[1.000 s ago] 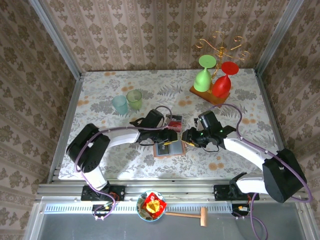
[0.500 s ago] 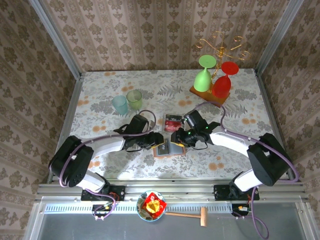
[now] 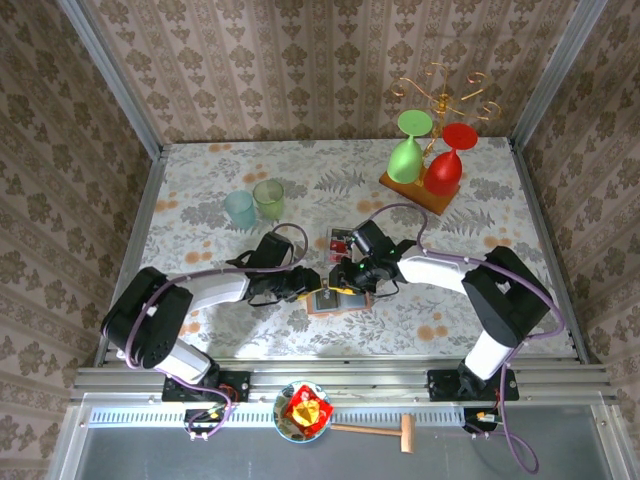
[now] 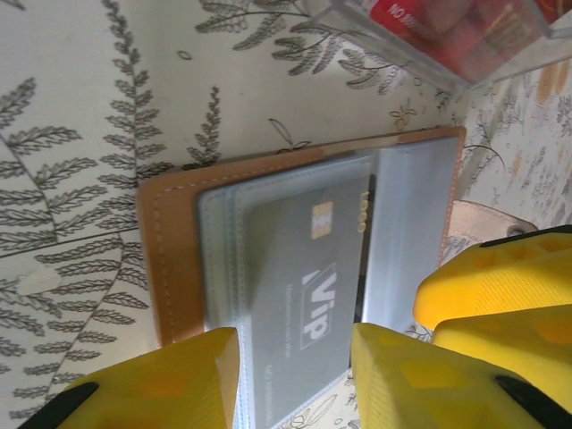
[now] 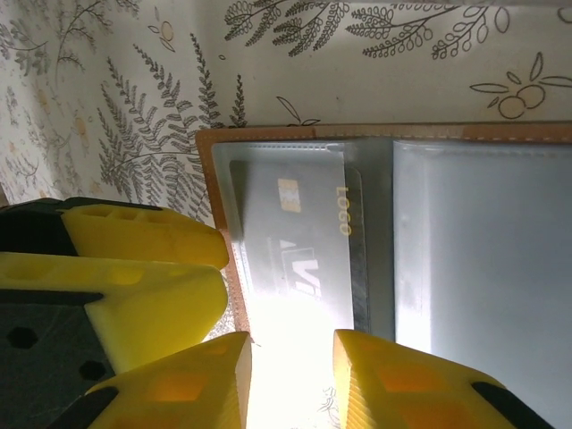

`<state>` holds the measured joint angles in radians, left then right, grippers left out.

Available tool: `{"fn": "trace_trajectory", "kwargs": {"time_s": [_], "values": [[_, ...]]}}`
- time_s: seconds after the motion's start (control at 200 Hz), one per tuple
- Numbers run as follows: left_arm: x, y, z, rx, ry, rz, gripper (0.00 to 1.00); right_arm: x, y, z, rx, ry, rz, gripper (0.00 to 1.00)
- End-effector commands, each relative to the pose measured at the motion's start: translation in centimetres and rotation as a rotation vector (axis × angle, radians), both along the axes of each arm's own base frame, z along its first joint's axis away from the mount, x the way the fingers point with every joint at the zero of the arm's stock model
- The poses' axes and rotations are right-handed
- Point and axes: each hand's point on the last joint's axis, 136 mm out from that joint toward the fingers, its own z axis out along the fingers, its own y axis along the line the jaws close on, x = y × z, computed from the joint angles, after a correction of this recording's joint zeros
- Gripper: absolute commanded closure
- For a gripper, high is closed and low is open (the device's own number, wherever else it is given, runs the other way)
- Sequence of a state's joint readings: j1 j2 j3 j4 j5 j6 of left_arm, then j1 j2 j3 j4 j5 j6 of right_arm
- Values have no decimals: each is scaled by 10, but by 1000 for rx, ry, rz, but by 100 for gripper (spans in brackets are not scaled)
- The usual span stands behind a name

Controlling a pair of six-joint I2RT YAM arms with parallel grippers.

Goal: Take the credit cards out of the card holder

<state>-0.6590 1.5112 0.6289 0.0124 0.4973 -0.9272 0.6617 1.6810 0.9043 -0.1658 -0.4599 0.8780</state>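
The left gripper (image 3: pixel 308 287) and the right gripper (image 3: pixel 343 281) meet nose to nose over the card holder (image 3: pixel 330 303), which lies open and flat on the flowered table (image 3: pixel 200 190); from above it sits under and just nearer than both sets of fingertips.

In the left wrist view the left gripper (image 4: pixel 295 380) has its yellow jaws parted, with a clear gap between them; nothing is clamped in that gap. The card holder (image 4: pixel 170 268) lies straight ahead of the fingertips, its brown edge framing grey-blue pockets; a grey card (image 4: pixel 304 268) marked VIP sits tucked in one pocket, its near end reaching into the gap between the jaws. Whether the fingers press on it cannot be told. The right arm's yellow fingers (image 4: pixel 500 286) crowd in from the side.

In the right wrist view the right gripper (image 5: pixel 290 384) also stands parted, gripping nothing; glare fills the space between its jaws. The card holder (image 5: pixel 483 268) spreads ahead of it, the grey card (image 5: pixel 295 232) just beyond the fingertips.

A clear plastic box with red contents stands on the table beyond both grippers, just past the holder's far edge.
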Motion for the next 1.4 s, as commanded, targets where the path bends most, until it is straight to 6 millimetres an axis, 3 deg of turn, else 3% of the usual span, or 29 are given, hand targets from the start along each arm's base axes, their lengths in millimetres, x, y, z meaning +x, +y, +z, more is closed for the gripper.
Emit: {"fn": "trace_trajectory", "kwargs": {"time_s": [0.0, 0.33, 0.92, 1.395], "values": [[1, 5, -7, 14, 3, 6, 62, 2, 10, 1, 23, 8, 22, 71], [2, 10, -14, 23, 19, 12, 65, 4, 15, -11, 22, 30, 35, 77], [1, 9, -19, 27, 36, -1, 65, 0, 4, -24, -46, 45, 37, 71], [1, 9, -18, 29, 34, -6, 63, 2, -5, -15, -101, 13, 45, 70]]}}
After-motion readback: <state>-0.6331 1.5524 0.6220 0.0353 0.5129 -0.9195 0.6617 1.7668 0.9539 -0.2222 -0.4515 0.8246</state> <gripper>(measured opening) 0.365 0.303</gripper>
